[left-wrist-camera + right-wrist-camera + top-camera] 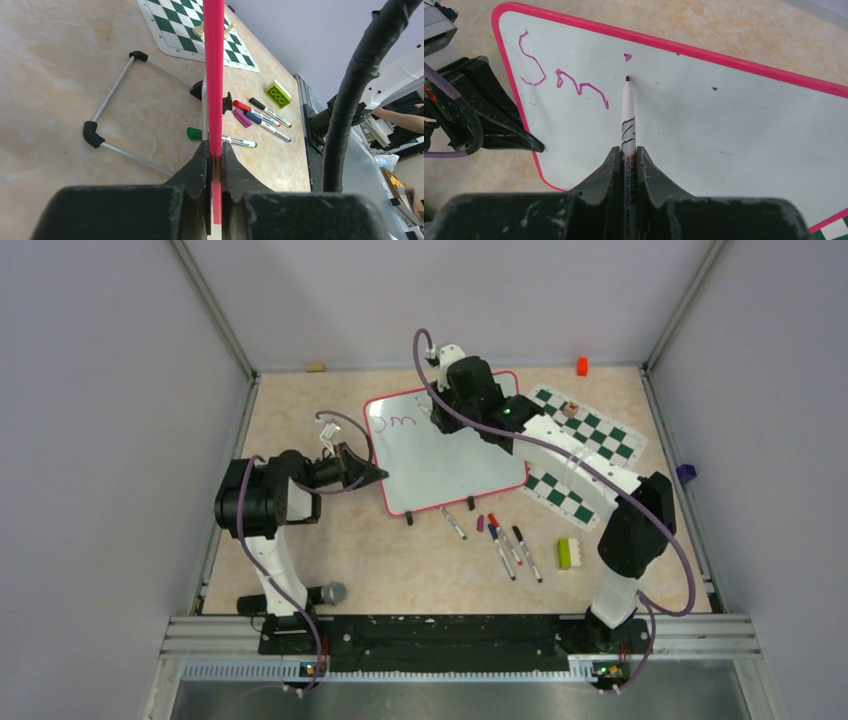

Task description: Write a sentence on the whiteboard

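Note:
The whiteboard (450, 465) lies tilted in the middle of the table, white with a red-pink rim. My left gripper (378, 475) is shut on the board's left rim (214, 75), which shows edge-on between its jaws (215, 150). My right gripper (627, 155) is shut on a whiteboard marker (627, 115) over the board's far part (452, 390). The marker's purple-red tip touches the board (724, 130). Of the sentence, only the purple letters "Sm" (559, 82) and a small dot (627, 57) above the tip show, near the board's left corner (395, 421).
A green-and-white chess mat (590, 455) lies right of the board with a chess piece (570, 409) on it. Several markers (510, 545), a purple cap (480, 523) and a green brick (566, 553) lie in front. The board's wire stand (112, 95) rests on the table.

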Controlling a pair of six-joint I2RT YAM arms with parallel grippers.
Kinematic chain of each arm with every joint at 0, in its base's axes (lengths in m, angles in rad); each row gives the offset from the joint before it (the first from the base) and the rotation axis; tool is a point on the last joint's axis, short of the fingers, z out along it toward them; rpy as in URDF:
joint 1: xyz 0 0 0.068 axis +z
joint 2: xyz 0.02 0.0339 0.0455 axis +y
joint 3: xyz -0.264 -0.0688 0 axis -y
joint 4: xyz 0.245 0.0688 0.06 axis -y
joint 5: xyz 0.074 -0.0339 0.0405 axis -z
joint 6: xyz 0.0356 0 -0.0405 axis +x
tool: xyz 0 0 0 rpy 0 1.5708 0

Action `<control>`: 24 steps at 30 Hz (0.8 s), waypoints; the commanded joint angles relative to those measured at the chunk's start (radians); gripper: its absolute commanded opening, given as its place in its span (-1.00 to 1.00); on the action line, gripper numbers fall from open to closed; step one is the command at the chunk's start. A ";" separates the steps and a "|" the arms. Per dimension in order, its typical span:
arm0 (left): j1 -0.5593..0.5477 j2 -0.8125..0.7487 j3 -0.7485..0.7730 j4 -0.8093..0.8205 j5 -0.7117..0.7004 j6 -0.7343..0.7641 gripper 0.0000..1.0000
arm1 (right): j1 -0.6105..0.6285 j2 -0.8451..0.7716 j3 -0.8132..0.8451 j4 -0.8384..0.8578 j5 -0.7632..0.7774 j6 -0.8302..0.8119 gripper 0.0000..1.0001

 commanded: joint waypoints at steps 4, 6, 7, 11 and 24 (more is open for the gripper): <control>-0.017 -0.019 0.016 0.103 0.060 0.032 -1.00 | -0.004 0.026 0.072 0.019 0.003 0.006 -1.00; -0.018 -0.019 0.016 0.103 0.060 0.033 -1.00 | -0.005 0.030 0.075 0.020 0.005 0.005 -1.00; -0.018 -0.019 0.017 0.103 0.060 0.032 -1.00 | -0.005 0.032 0.077 0.019 0.006 0.005 -1.00; -0.018 -0.018 0.016 0.103 0.060 0.032 -1.00 | -0.004 0.039 0.078 0.016 0.011 0.005 -1.00; -0.018 -0.019 0.017 0.102 0.062 0.031 -1.00 | -0.004 0.009 0.028 -0.004 0.001 0.010 -1.00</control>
